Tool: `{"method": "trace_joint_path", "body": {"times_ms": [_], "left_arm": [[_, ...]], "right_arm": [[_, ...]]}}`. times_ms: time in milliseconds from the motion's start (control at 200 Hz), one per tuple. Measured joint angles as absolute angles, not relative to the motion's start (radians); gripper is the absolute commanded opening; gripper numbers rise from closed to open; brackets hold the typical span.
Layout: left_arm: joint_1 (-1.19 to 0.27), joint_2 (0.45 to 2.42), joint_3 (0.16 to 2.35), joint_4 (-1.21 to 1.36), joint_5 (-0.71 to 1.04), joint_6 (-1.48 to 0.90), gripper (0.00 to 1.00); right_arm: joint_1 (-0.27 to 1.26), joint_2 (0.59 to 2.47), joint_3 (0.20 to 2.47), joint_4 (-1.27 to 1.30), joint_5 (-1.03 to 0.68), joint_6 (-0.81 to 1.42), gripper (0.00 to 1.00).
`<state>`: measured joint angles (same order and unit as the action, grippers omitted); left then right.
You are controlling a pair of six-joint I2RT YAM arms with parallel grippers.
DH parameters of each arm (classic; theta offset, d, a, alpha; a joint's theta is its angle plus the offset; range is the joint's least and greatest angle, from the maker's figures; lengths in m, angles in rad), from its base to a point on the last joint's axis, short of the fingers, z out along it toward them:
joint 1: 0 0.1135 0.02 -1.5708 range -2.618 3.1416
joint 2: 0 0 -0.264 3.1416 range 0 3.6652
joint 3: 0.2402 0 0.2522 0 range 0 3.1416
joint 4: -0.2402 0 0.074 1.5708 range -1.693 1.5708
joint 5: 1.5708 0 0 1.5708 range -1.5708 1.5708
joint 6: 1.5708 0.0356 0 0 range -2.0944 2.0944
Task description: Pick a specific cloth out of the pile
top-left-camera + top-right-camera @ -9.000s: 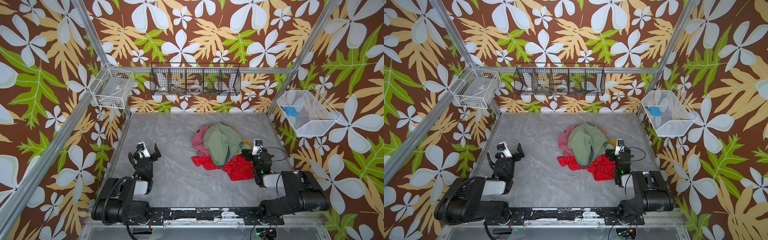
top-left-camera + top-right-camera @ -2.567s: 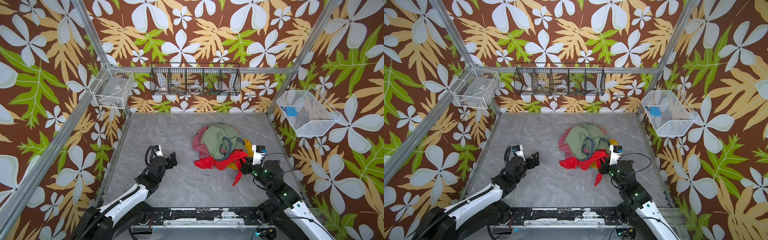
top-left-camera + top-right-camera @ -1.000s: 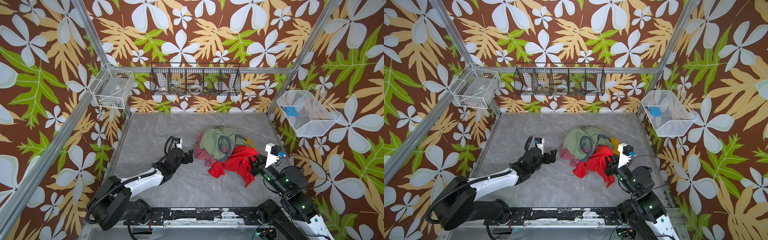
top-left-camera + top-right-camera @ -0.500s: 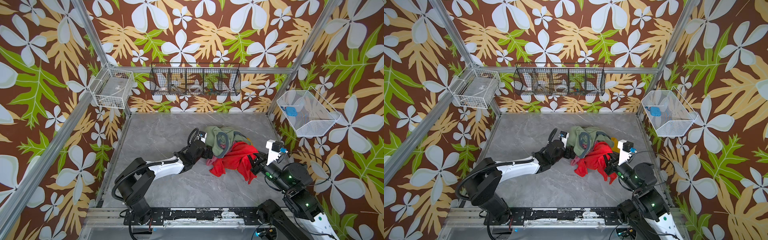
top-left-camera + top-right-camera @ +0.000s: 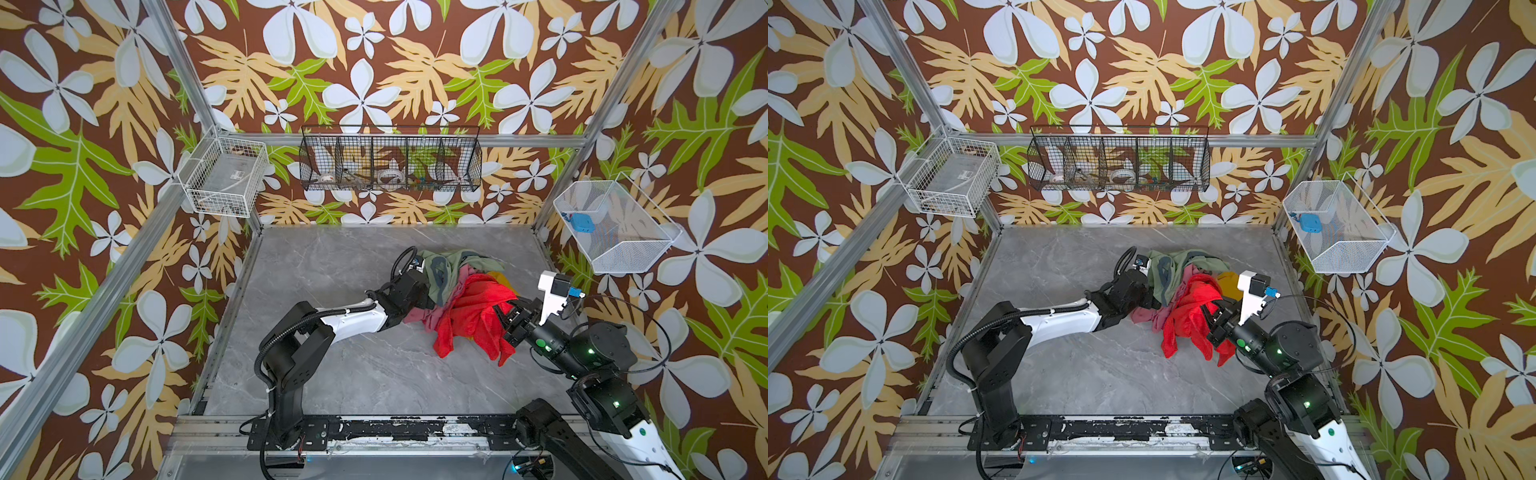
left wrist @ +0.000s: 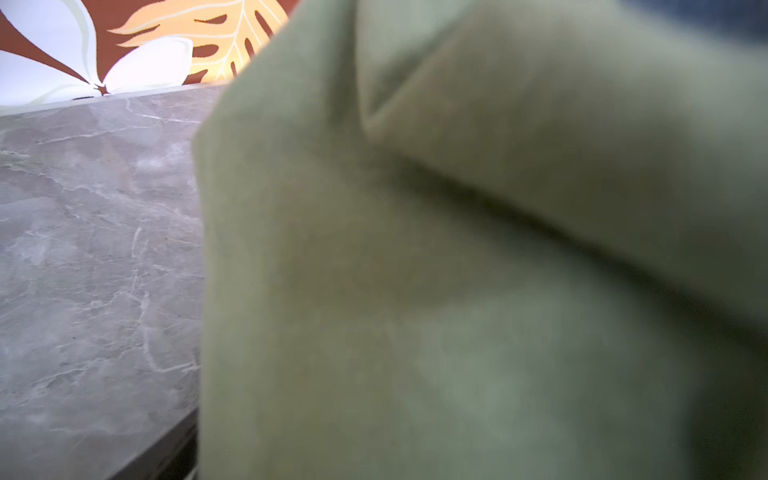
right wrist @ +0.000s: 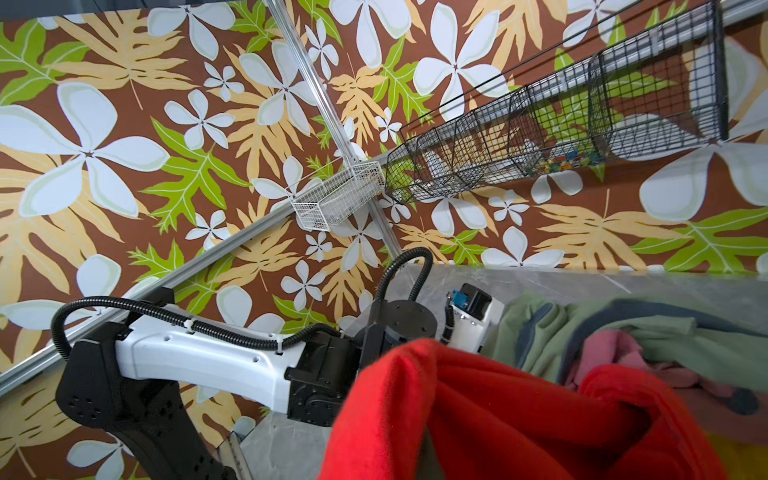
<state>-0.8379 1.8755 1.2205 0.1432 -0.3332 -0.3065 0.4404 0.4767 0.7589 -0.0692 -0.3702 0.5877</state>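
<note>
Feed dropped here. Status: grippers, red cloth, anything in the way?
Right gripper shut on red cloth. Left gripper open, nosed into green garment. Red cloth draped on pile's near side, touching pink shirt.

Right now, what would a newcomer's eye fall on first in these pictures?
The bright red cloth, pinched in the right claw toward the right side of the table, stands out first. Beside it the left arm reaches into the green garment; loud floral wallpaper surrounds everything.
</note>
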Motion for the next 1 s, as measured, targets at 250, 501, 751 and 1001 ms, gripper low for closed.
{"method": "trace_joint_path", "body": {"times_ms": [250, 501, 751, 1001], "left_arm": [[-0.839, 1.904, 1.269, 0.088, -0.370, -0.307, 1.00], [-0.839, 1.925, 1.282, 0.067, -0.392, -0.306, 1.00], [-0.839, 1.945, 1.304, 0.034, -0.399, -0.290, 1.00], [-0.841, 1.962, 1.320, 0.012, -0.411, -0.287, 1.00]], "right_arm": [[0.440, 0.535, 0.789, 0.007, -0.425, 0.652, 0.00], [0.440, 0.568, 0.868, 0.030, -0.468, 0.673, 0.00], [0.440, 0.603, 0.958, 0.104, -0.518, 0.646, 0.00], [0.441, 0.654, 1.024, 0.134, -0.542, 0.613, 0.00]]}}
